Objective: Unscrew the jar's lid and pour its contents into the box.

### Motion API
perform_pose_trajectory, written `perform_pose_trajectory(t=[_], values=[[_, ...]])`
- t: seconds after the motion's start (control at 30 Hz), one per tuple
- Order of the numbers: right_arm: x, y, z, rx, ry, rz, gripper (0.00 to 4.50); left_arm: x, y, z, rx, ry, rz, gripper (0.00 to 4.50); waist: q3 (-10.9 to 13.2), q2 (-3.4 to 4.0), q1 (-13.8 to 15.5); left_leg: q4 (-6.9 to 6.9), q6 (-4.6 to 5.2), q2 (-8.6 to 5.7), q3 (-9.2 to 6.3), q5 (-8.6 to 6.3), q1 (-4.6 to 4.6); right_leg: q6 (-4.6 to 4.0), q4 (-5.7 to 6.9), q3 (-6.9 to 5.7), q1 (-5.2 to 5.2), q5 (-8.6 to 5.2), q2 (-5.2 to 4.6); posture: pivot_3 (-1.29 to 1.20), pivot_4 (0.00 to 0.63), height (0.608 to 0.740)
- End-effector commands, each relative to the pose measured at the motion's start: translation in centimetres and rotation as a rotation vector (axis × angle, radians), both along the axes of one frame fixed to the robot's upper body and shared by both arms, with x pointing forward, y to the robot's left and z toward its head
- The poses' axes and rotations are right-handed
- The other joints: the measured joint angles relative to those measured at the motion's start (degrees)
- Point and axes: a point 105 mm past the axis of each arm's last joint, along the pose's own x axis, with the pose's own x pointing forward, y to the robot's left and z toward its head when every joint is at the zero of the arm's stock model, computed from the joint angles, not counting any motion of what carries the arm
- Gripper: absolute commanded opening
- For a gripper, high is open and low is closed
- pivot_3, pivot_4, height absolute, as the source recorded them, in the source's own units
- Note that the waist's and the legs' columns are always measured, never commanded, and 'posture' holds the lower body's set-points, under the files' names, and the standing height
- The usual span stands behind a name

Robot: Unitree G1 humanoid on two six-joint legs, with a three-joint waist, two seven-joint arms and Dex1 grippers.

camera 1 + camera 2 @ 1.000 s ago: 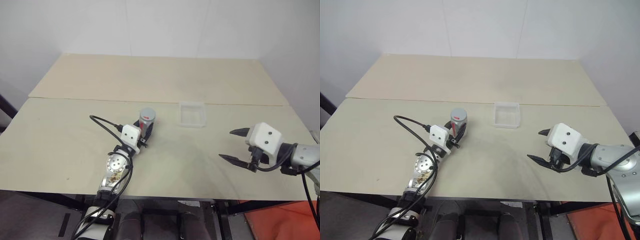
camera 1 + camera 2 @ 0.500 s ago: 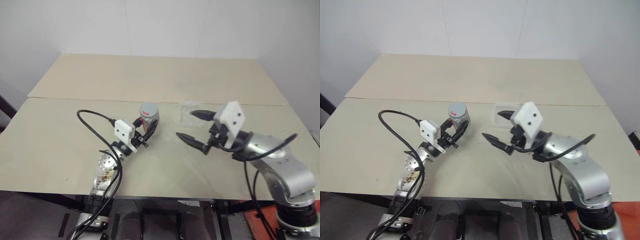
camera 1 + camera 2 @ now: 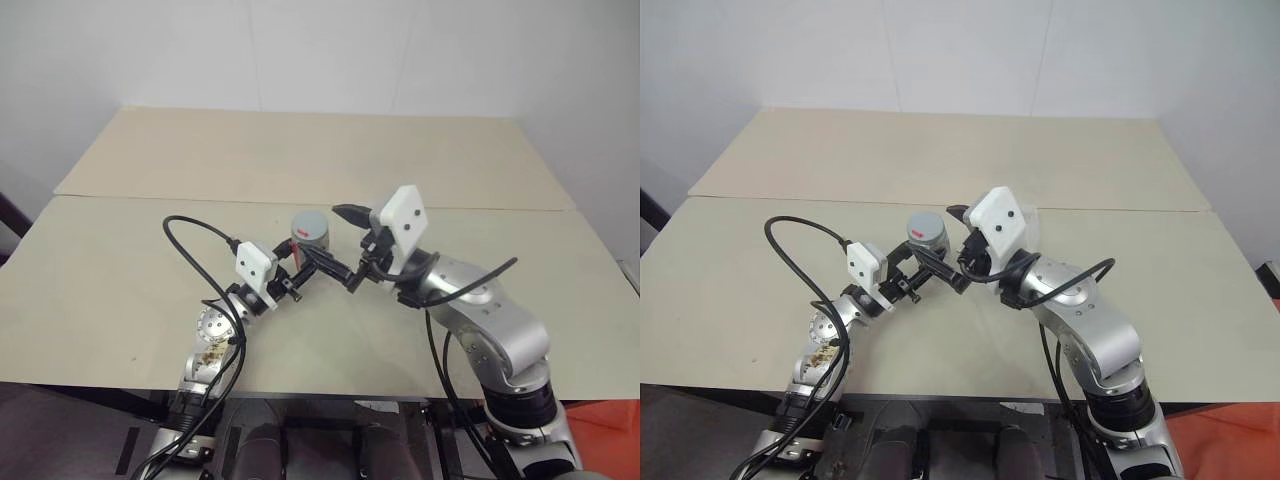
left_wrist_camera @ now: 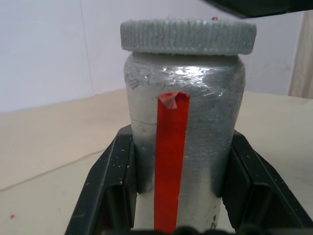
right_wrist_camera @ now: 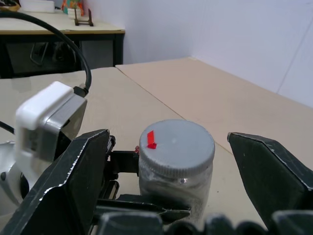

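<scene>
The silvery jar point(image 3: 311, 240) with a red strip on its side is held upright over the middle of the table, and its ribbed grey lid point(image 4: 188, 35) is screwed on. My left gripper point(image 4: 182, 147) is shut on the jar's body, one black finger point(image 4: 115, 178) on each side. My right gripper point(image 5: 167, 138) is open, reaching in level from the right with a finger point(image 5: 73, 181) on either side of the lid point(image 5: 177, 143), not touching it. The contents are hidden inside the jar. The box is hidden behind my right hand.
The tan table point(image 3: 140, 270) has a seam point(image 3: 160, 199) running across it behind the jar. A black cable point(image 3: 190, 228) loops up from my left wrist. A white wall stands behind the table's far edge.
My right arm has swung in from the table's right side to the jar, its open fingers now flanking the lid. My left gripper has raised the jar slightly and tipped upward.
</scene>
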Motion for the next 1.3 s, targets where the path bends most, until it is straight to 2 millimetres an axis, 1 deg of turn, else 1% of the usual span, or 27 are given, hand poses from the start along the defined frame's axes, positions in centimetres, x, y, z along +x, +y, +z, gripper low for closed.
perform_pose_trajectory(t=[0.03, 0.17, 0.27, 0.53, 1.0, 1.3], values=[[0.3, 0.5, 0.9, -0.003, -0.043, -0.009, 4.50, -0.4, -0.4, 0.9, -0.005, -0.061, -0.006, 1.92, 0.00, 0.00, -0.04, 0.00, 0.00, 0.00, 0.00, 0.00, -0.01, 0.00, 0.00, 0.00, -0.01, 0.00, 0.00, 0.00, 0.150, 0.740], [0.5, 0.7, 0.8, -0.010, -0.039, -0.012, 4.50, -0.6, -0.7, 0.9, -0.005, -0.063, -0.015, 1.92, 0.00, 0.00, -0.09, 0.00, 0.00, 0.00, -0.01, 0.00, -0.02, 0.00, -0.01, -0.02, 0.00, 0.00, 0.00, 0.00, 0.150, 0.740], [0.8, 0.8, 1.0, 0.004, -0.037, -0.017, 4.50, -0.8, -0.9, 0.7, -0.004, -0.064, -0.019, 1.92, 0.00, 0.00, -0.16, 0.00, 0.00, 0.01, -0.01, 0.00, -0.03, 0.00, -0.01, -0.02, -0.02, 0.00, 0.00, 0.00, 0.150, 0.740], [1.3, 0.7, 1.2, 0.021, -0.036, -0.047, 4.50, -0.7, -1.2, 0.6, 0.000, -0.066, -0.025, 1.92, 0.00, 0.00, -0.30, 0.00, 0.00, 0.01, -0.01, 0.00, -0.04, 0.00, -0.01, -0.03, -0.02, 0.00, 0.00, 0.00, 0.150, 0.740], [1.2, 0.7, 0.1, -0.008, -0.012, -0.047, 4.50, -0.7, -1.3, 0.9, -0.001, -0.073, -0.040, 1.92, 0.00, 0.00, -0.60, -0.01, 0.00, 0.01, -0.02, 0.00, -0.06, 0.00, -0.01, -0.03, -0.05, 0.00, 0.00, 0.00, 0.150, 0.740], [1.3, 0.8, -0.2, 0.000, 0.004, -0.047, 4.50, -0.7, -1.1, 0.9, -0.003, -0.074, -0.035, 1.92, 0.00, 0.00, -0.61, -0.01, 0.00, 0.01, -0.02, 0.00, -0.07, 0.00, -0.02, -0.03, -0.06, 0.00, 0.00, 0.00, 0.150, 0.740]])
